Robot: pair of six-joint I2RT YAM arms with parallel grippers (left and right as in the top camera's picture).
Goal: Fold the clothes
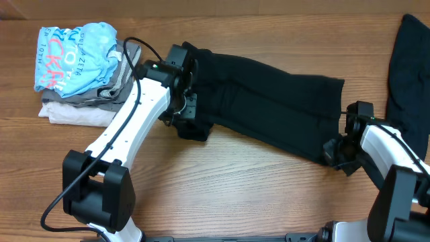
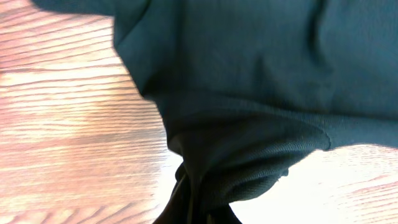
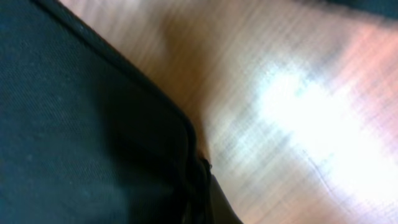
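- Surface: wooden table point(image 1: 255, 195), bare grain, strong glare in both wrist views.
- Item: black garment point(image 1: 269, 101), laid across the table's middle as a long, fairly flat band with soft lengthwise creases.
- Axis: long, running from 10 o'clock down to 4 o'clock; which end is collar or hem, cannot tell.
- Handling, as judged: light, limp, likely to sag and bunch when lifted; not fragile. Best taken at the end corners or along the stitched hem.
- Left gripper point(image 1: 190, 117): at the band's 8 o'clock corner; fabric gathered into a tight pinch in the wrist view, so apparently clenched on the cloth.
- Right gripper point(image 1: 336, 151): at the 4 o'clock corner, hem running toward it; closed, apparently on the cloth.
- Second black garment point(image 1: 411, 60): at 2 o'clock, partly off frame, close beside the band's 4 o'clock corner.
- Light-blue shirt point(image 1: 77, 57): at 10 o'clock, atop grey and beige folded garments point(image 1: 80, 107).
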